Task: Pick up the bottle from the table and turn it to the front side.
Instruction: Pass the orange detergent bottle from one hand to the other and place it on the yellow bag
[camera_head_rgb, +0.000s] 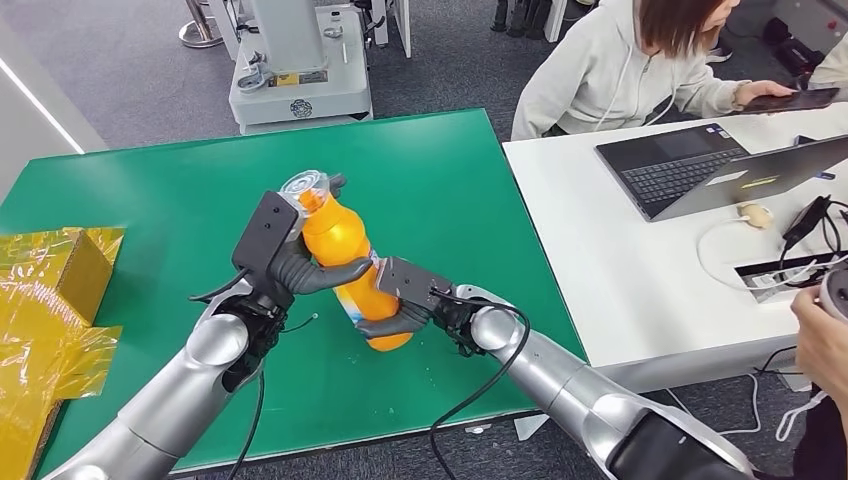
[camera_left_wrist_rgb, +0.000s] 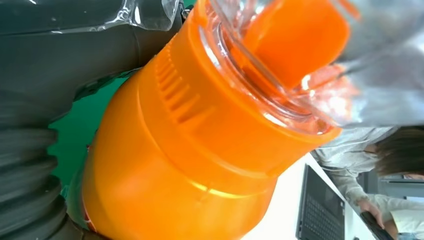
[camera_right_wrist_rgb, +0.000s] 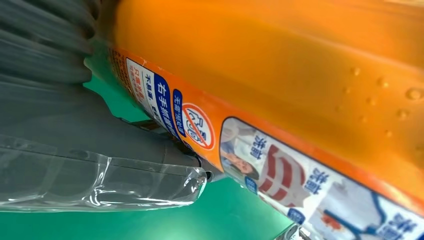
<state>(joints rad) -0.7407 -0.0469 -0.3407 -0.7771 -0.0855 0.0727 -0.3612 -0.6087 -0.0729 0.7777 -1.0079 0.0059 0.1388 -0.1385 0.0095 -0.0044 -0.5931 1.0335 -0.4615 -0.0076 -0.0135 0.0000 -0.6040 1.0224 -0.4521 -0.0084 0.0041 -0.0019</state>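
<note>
Both hands have the bottle (camera_head_rgb: 345, 262) between them, lifted off the green table (camera_head_rgb: 150, 200) and tilted so its clear cap (camera_head_rgb: 305, 186) leans away from the robot and toward its left. The left hand (camera_head_rgb: 290, 262) grips the upper half, its thumb wrapped across the orange body just below the neck, with the cap sticking out past its fingers. The right hand (camera_head_rgb: 420, 300) holds the lower end, fingers curled round the side, so the bottle's bottom sits just beside that palm. From the left wrist the ribbed orange collar (camera_left_wrist_rgb: 200, 125) and clear cap (camera_left_wrist_rgb: 310, 60) loom close against the grey thumb (camera_left_wrist_rgb: 65, 55). From the right wrist the printed label (camera_right_wrist_rgb: 260, 160) with blue and red marks runs along the bottle right next to the grey thumb (camera_right_wrist_rgb: 100, 170). Out beyond the left hand lies yellow wrapping (camera_head_rgb: 50, 290) at the table's edge. Past the right hand stands a white desk (camera_head_rgb: 620, 260) with a laptop (camera_head_rgb: 700, 170), and a person (camera_head_rgb: 630, 60) sits there.
</note>
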